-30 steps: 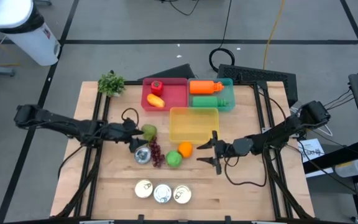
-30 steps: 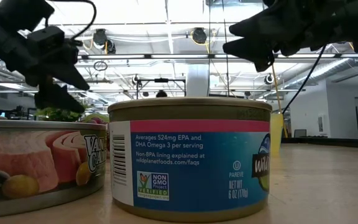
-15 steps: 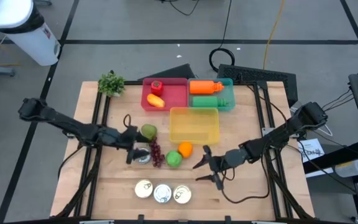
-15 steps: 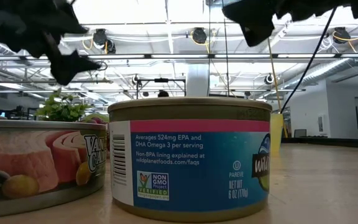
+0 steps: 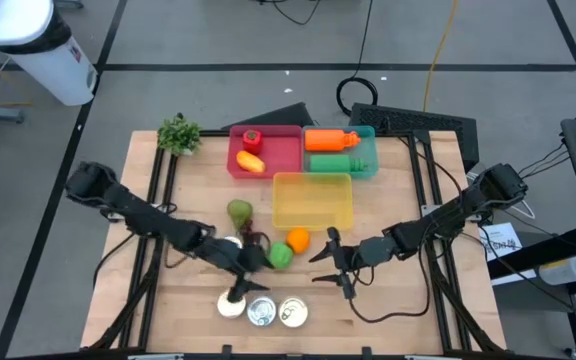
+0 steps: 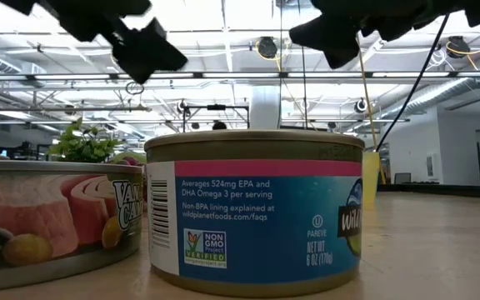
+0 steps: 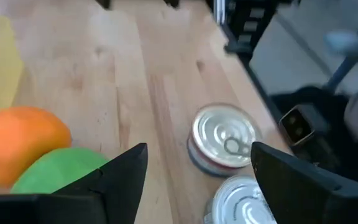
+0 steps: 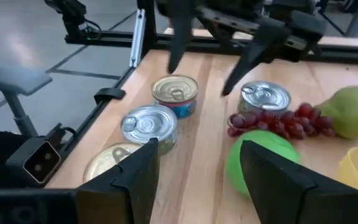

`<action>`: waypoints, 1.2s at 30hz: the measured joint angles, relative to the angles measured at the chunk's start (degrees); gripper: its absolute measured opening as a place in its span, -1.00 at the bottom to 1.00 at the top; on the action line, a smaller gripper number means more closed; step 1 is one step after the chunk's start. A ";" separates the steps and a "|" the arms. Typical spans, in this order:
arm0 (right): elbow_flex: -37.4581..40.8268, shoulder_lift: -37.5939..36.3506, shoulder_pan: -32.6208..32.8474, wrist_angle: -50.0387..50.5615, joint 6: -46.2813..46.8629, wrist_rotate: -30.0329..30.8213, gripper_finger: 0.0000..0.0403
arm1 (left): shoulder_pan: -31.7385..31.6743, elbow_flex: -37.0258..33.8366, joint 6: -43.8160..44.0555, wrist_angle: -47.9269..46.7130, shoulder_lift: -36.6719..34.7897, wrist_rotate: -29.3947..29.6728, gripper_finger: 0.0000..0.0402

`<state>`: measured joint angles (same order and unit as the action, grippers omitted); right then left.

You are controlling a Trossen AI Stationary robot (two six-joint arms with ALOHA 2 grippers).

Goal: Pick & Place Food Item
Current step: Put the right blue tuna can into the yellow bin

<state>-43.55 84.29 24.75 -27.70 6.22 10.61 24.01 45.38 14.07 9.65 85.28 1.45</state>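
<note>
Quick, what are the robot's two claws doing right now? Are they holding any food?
Left gripper: jaws open, holding nothing, above the cans.
Right gripper: jaws open, holding nothing, beside the orange.

Three cans (image 5: pixel 261 310) sit in a row at the table's (image 5: pixel 388 300) front edge, with a fourth can (image 5: pixel 230 243), grapes (image 5: pixel 256 243), a pear (image 5: pixel 239 210) and two round fruits (image 5: pixel 289 247) behind them. Three bins (image 5: pixel 308 172) stand behind those. A plant (image 5: pixel 178 133) is at the back left corner.
</note>
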 joint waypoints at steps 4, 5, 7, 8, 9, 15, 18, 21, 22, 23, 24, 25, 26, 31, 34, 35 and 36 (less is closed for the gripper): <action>0.00 0.02 0.00 1.94 0.10 0.01 0.03 | -0.66 5.11 -2.14 -1.70 5.36 -9.42 0.39; 0.00 -0.01 0.01 2.59 0.12 0.02 0.03 | -0.89 6.19 -3.05 -0.83 6.40 -13.58 0.38; 0.00 0.01 0.00 3.65 0.10 0.00 0.03 | -1.16 7.60 -4.11 -0.50 8.36 -18.86 0.35; 0.02 0.02 0.00 3.97 0.02 -0.01 0.03 | -1.28 8.05 -3.35 -0.60 9.72 -19.70 0.33; 0.02 0.02 0.00 3.96 0.00 -0.09 0.03 | -1.42 8.37 -1.92 -0.63 11.07 -19.71 0.31; 0.04 -0.28 -0.02 4.03 -1.34 -0.13 0.03 | -2.63 8.92 3.25 8.87 18.67 -30.49 0.13; 0.07 -0.31 -0.02 3.09 -2.84 0.00 0.03 | -2.65 8.93 4.29 12.74 21.42 -33.94 0.02; 0.04 -0.30 -0.06 2.16 -3.91 0.04 0.03 | -3.49 8.92 3.13 13.00 22.35 -35.10 -0.09; 0.04 -0.31 -0.16 2.14 -4.07 0.03 0.03 | -3.70 8.92 2.04 12.97 22.35 -35.39 -0.13; 0.04 -0.31 -0.28 2.19 -4.11 0.01 0.03 | -3.97 8.92 0.81 12.99 22.35 -35.55 -0.17; 0.04 -0.31 -0.35 2.28 -4.04 0.04 0.03 | -4.20 8.92 -0.68 12.97 22.35 -35.53 -0.21; 0.04 -0.31 -0.43 2.26 -4.02 0.04 0.03 | -4.37 8.92 -2.25 12.83 22.35 -35.49 -0.25; 0.04 -0.31 -0.48 2.23 -4.02 0.05 0.03 | -4.52 8.92 -3.56 12.67 22.35 -35.46 -0.29; 0.04 -0.31 -0.48 2.27 -4.00 0.04 0.03 | -4.90 8.92 -8.89 9.39 22.35 -32.30 -0.51; 0.04 -0.31 -0.32 2.26 -3.55 0.07 0.03 | -5.14 8.84 -11.79 5.25 21.02 -27.40 -0.67; 0.04 -0.31 -0.21 2.16 -2.49 0.18 0.03 | -5.16 8.83 -13.00 4.31 20.00 -25.39 -0.74; 0.04 -0.31 -0.07 1.83 -1.18 0.90 0.03 | -5.10 8.83 -14.14 3.43 18.62 -22.83 -0.80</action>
<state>-43.51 83.99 24.68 -25.87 5.03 11.52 18.91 54.22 -0.07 13.08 103.90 -21.37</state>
